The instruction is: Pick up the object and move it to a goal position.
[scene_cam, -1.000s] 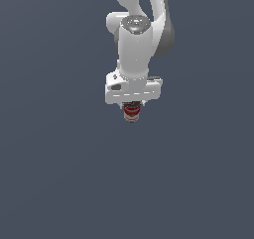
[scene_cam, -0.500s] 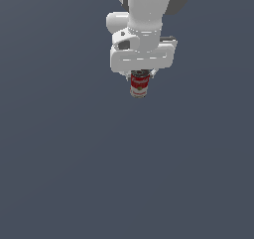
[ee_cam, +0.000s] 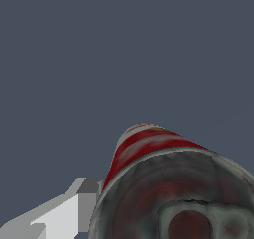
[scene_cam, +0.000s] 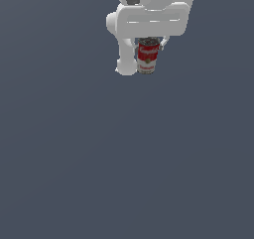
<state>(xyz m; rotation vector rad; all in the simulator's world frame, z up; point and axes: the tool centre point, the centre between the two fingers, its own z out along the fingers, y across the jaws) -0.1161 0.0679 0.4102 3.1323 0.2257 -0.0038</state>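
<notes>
Risen since earlier: hand [scene_cam: 149, 44] gripping soup can [scene_cam: 148, 57], axis seemingly vertical.

Soup can [scene_cam: 148, 56]: label red on the upper band and white on the lower, with white script lettering on the red and small red lettering on the white; in the wrist view the can [ee_cam: 163, 183] shows a dull grey metal end with a dark reddish tinge. End effector [scene_cam: 149, 47] and arm [scene_cam: 149, 10]: plain white with grey shading. Background: uniform slate blue-grey.
</notes>
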